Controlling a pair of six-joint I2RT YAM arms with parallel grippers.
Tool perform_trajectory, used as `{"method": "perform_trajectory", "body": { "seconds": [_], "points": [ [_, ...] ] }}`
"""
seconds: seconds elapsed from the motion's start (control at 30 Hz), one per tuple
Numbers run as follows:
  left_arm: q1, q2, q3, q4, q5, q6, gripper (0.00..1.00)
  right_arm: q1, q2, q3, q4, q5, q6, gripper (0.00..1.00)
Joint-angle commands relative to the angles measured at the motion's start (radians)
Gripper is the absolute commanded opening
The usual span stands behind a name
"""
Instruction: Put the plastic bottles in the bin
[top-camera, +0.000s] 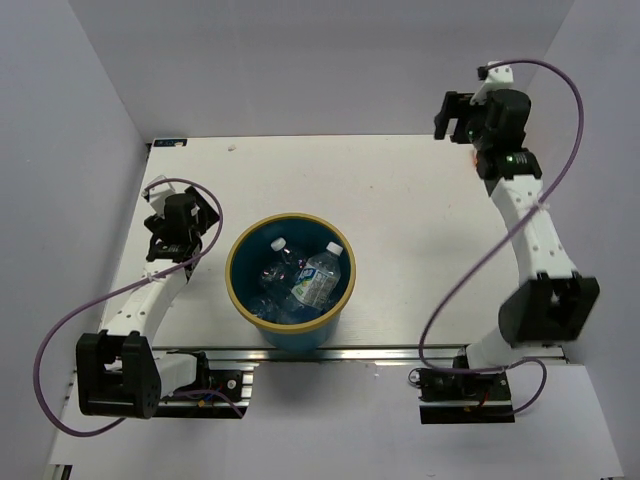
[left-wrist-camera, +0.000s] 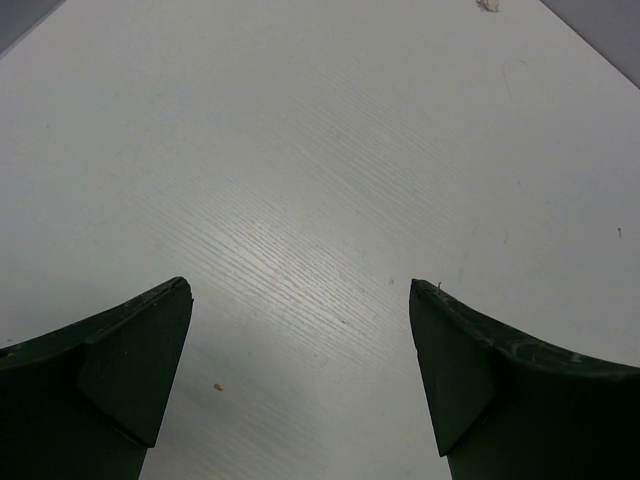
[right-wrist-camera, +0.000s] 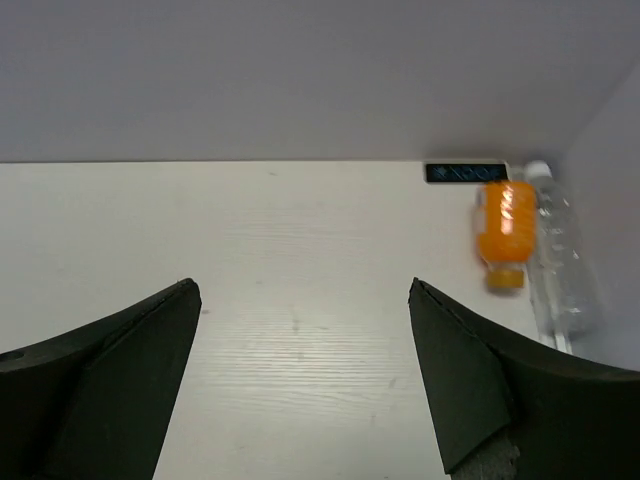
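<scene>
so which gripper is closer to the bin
Left. The left gripper is just off the bin's left side; the right gripper is far away by the table's far right corner.

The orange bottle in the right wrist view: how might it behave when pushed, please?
Lying on its side, the orange bottle would probably roll. It looks full, so likely heavier than the clear bottle beside it.

Pretty sure this is a robotics lab cell. Blank walls (top-camera: 100, 80) box in the white table (top-camera: 400, 220), with two cabled robot arms (top-camera: 535, 240) bolted along its near edge.
</scene>
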Motion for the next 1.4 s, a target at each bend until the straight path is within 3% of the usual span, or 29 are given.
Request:
{"method": "perform_trajectory", "body": {
  "seconds": [0.0, 0.1, 0.23, 0.33, 0.43, 0.6, 0.8, 0.9, 0.97, 1.1, 1.23, 1.37],
  "points": [
    [0.006, 0.014, 0.035, 0.038, -0.027, 0.012, 0.98, -0.102, 0.174, 0.103, -0.033, 0.109, 0.075, 0.89],
    [0.006, 0.032, 0.05, 0.044, -0.043, 0.016, 0.98, -0.205, 0.37, 0.243, -0.07, 0.056, 0.102, 0.89],
    [0.006, 0.043, 0.049, 0.086, -0.05, 0.003, 0.98, -0.239, 0.613, 0.423, 0.005, 0.23, -0.01, 0.89],
    [0.006, 0.047, 0.044, 0.112, -0.046, -0.002, 0.98, -0.245, 0.793, 0.614, 0.01, 0.284, -0.065, 0.89],
    [0.006, 0.055, 0.046, 0.118, -0.046, 0.0, 0.98, -0.257, 0.911, 0.705, 0.043, 0.326, -0.07, 0.89],
    [0.006, 0.102, 0.09, 0.103, -0.053, -0.003, 0.98, -0.262, 1.0, 0.667, 0.212, 0.277, -0.108, 0.89],
    [0.006, 0.152, 0.139, 0.095, -0.027, -0.002, 0.98, -0.272, 1.118, 0.719, 0.255, 0.323, -0.141, 0.89],
    [0.006, 0.172, 0.154, 0.095, -0.024, -0.002, 0.98, -0.277, 1.143, 0.721, 0.28, 0.33, -0.135, 0.8],
    [0.006, 0.184, 0.161, 0.09, -0.021, -0.003, 0.98, -0.277, 1.149, 0.721, 0.283, 0.326, -0.138, 0.63],
    [0.006, 0.196, 0.173, 0.084, -0.001, -0.011, 0.98, -0.277, 1.12, 0.711, 0.277, 0.292, -0.161, 0.37],
    [0.006, 0.183, 0.168, 0.078, 0.02, -0.013, 0.98, -0.272, 0.999, 0.618, 0.286, 0.211, -0.167, 0.26],
    [0.006, 0.13, 0.136, 0.066, 0.026, -0.014, 0.98, -0.251, 0.77, 0.512, 0.244, 0.048, -0.139, 0.18]
  ]
}}
